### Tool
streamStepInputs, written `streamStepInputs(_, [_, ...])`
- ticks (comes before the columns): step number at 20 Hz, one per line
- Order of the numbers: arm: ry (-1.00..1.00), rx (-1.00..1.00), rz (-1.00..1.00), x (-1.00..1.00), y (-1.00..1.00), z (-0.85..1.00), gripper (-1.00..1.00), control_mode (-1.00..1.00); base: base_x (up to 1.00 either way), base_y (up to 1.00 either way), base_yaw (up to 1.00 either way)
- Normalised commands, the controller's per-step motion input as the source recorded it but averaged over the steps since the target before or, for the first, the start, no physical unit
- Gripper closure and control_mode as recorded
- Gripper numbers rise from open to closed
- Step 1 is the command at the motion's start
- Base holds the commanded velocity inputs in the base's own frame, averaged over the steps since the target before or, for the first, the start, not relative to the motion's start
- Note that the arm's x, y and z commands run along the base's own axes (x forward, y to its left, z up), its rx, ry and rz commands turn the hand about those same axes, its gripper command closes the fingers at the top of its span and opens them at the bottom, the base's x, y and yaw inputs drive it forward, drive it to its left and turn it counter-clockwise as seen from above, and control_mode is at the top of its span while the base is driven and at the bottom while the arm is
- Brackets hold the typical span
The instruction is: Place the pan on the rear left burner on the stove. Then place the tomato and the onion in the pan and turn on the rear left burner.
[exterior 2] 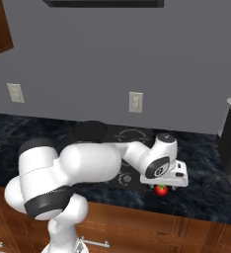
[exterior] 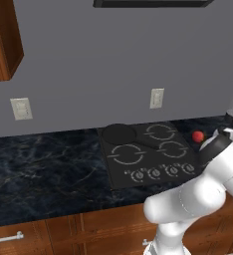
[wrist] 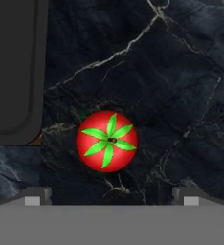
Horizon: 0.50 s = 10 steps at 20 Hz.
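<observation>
The pan sits on the rear left burner of the stove. The tomato lies on the dark marble counter just right of the stove, stem up, near its front right corner. The gripper hangs directly above the tomato with its fingers spread wide, one tip to each side, holding nothing. Outlets dot the grey wall.

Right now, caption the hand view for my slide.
Open gripper poised above the tomato on dark marble counter.
</observation>
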Motion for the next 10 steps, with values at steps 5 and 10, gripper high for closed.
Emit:
streamStepInputs(5, [0.00,0.00,0.00,-0.06,0.18,0.00,-1.00,-1.00,0.00,0.00,0.00])
streamStepInputs(10, [0.00,0.00,0.00,0.00,0.26,0.00,-1.00,-1.00,0.00,0.00,0.00])
